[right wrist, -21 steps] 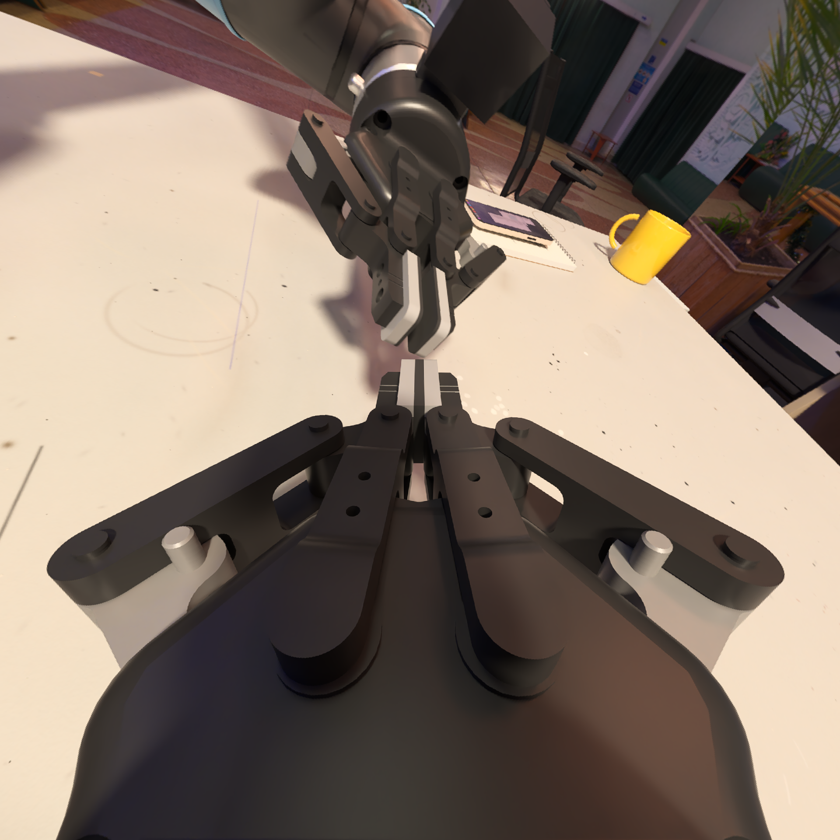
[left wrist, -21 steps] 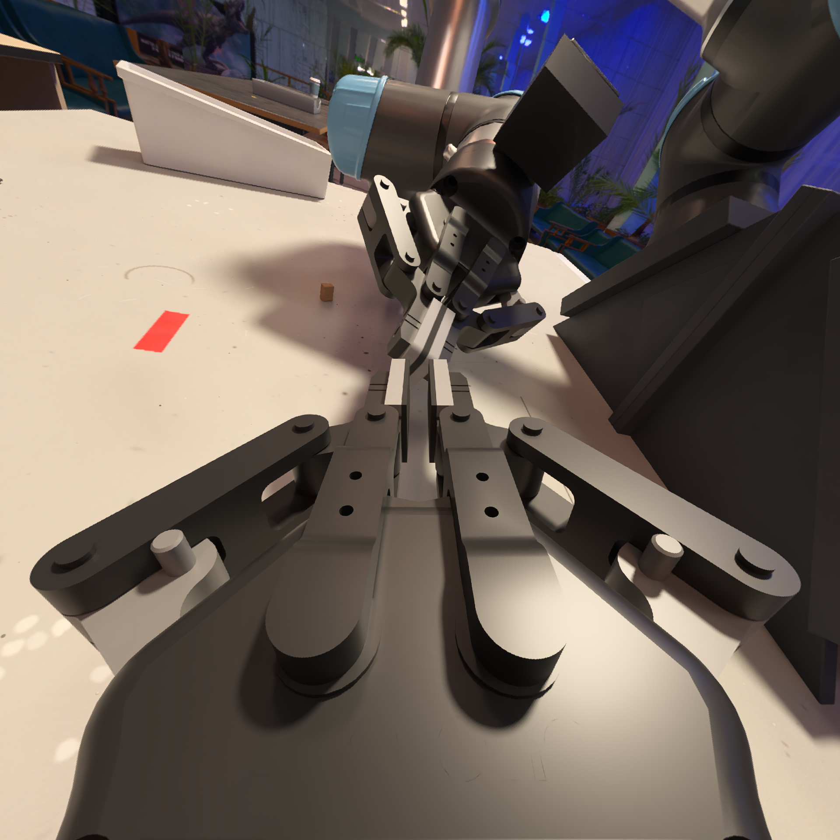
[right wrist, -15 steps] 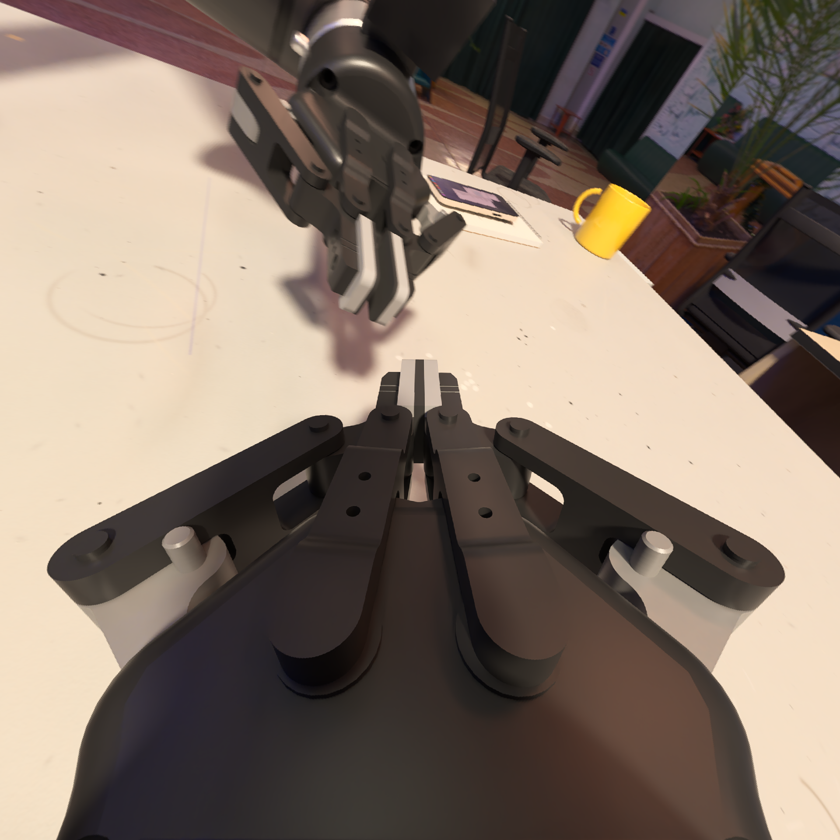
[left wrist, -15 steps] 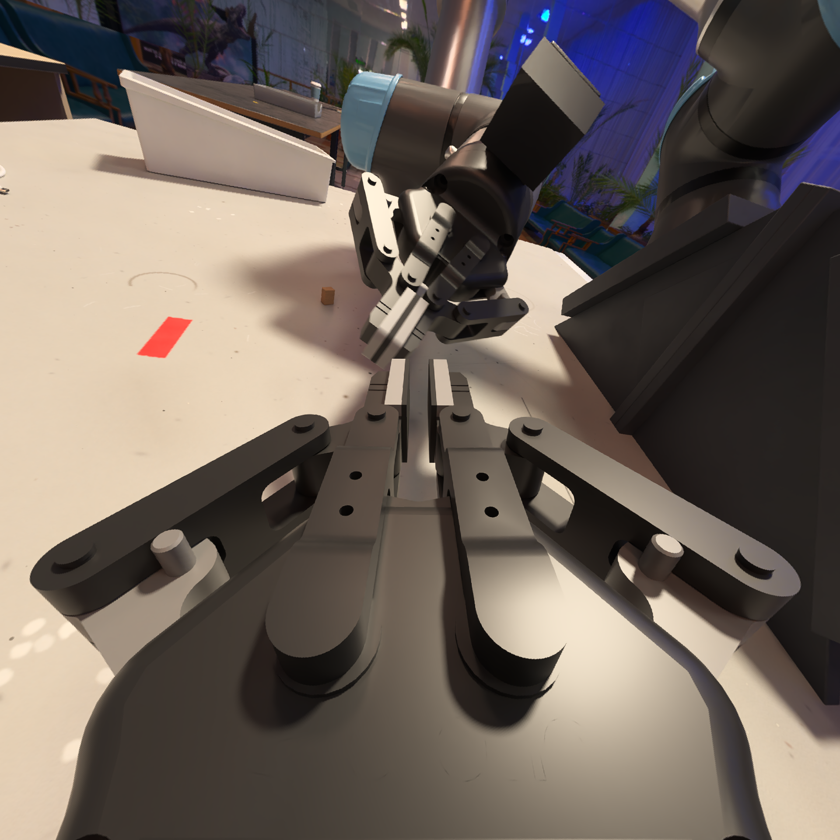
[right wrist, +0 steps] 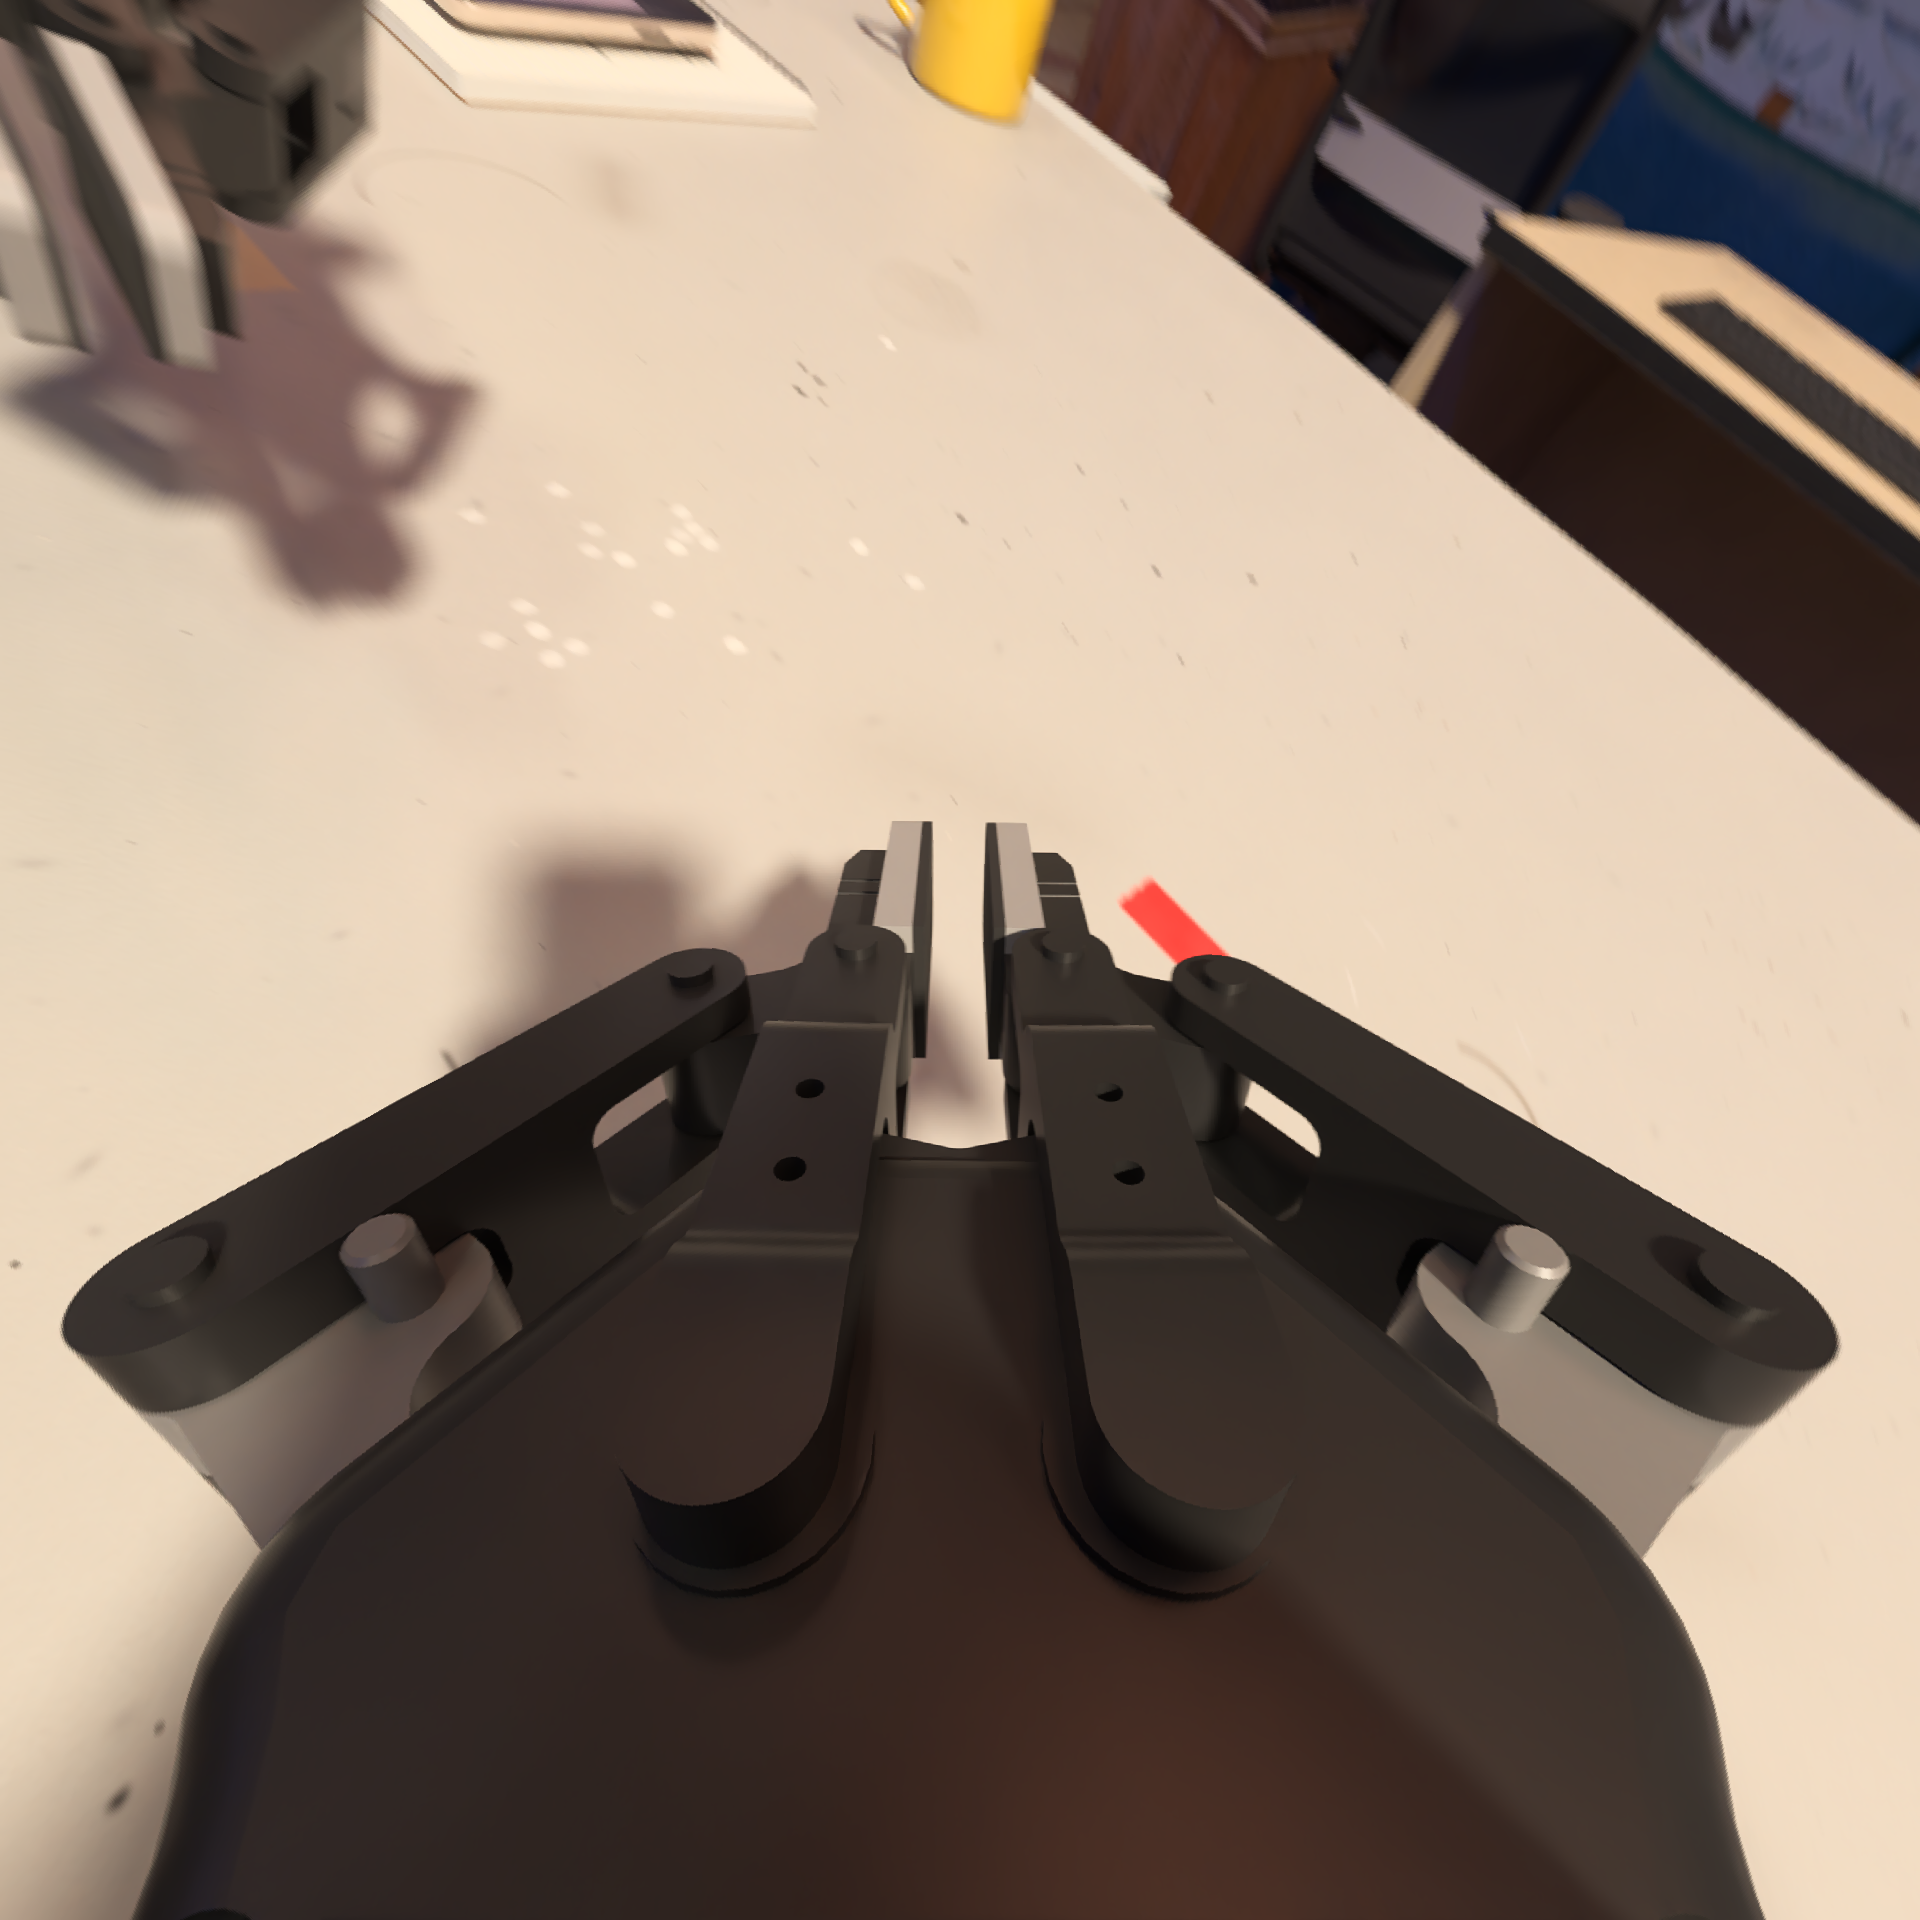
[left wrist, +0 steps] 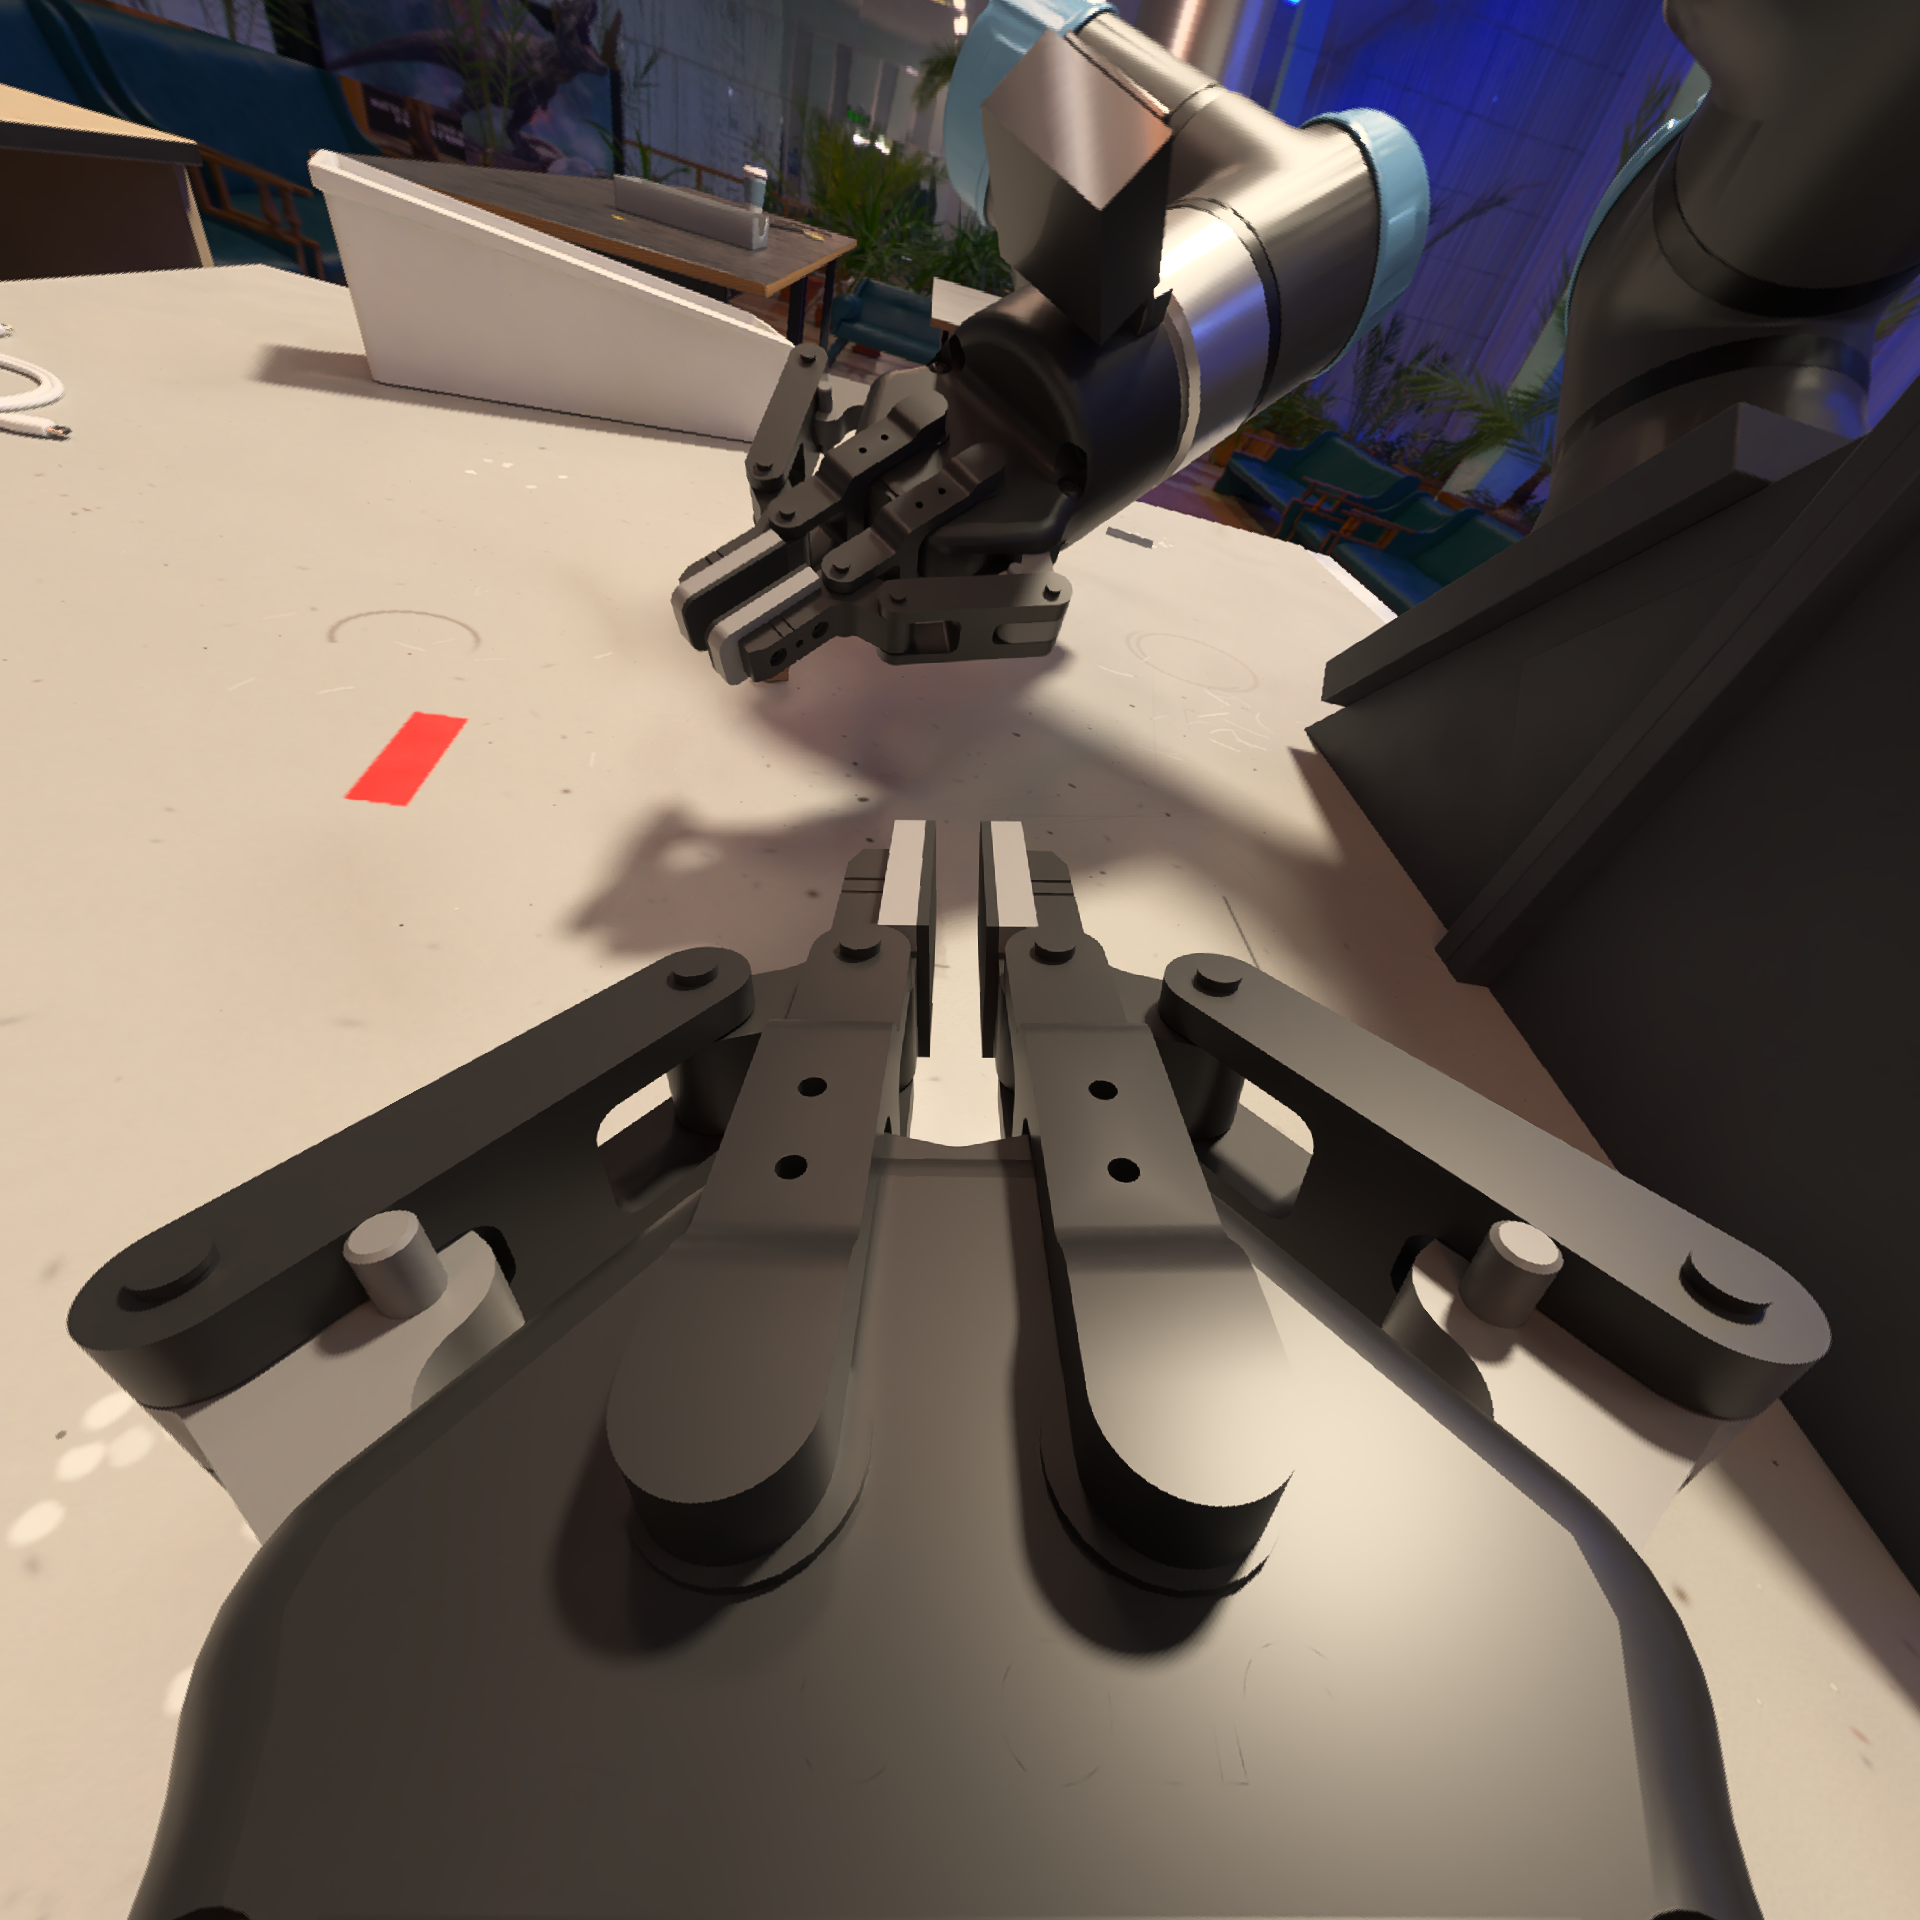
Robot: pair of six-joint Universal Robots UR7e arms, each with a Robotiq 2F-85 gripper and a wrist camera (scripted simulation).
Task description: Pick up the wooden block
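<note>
The wooden block is a small brown piece on the beige table, only a sliver of it showing under my right gripper in the left wrist view. That gripper hangs just over it, tilted down to the left, fingers a narrow gap apart. In the right wrist view the right gripper holds nothing, with a narrow gap between its pads; no block shows there. My left gripper hovers low over the table in front of the block, empty, with the same narrow gap. It also shows in the right wrist view.
A red tape strip lies left of the block and shows beside the right fingers. A white bin stands at the back. A dark arm base fills the right. A yellow mug and notebook lie far off.
My right gripper swung away from the left gripper towards the block and now covers it. Its pads, touching before, have parted a little. The left gripper has kept its narrow gap.
</note>
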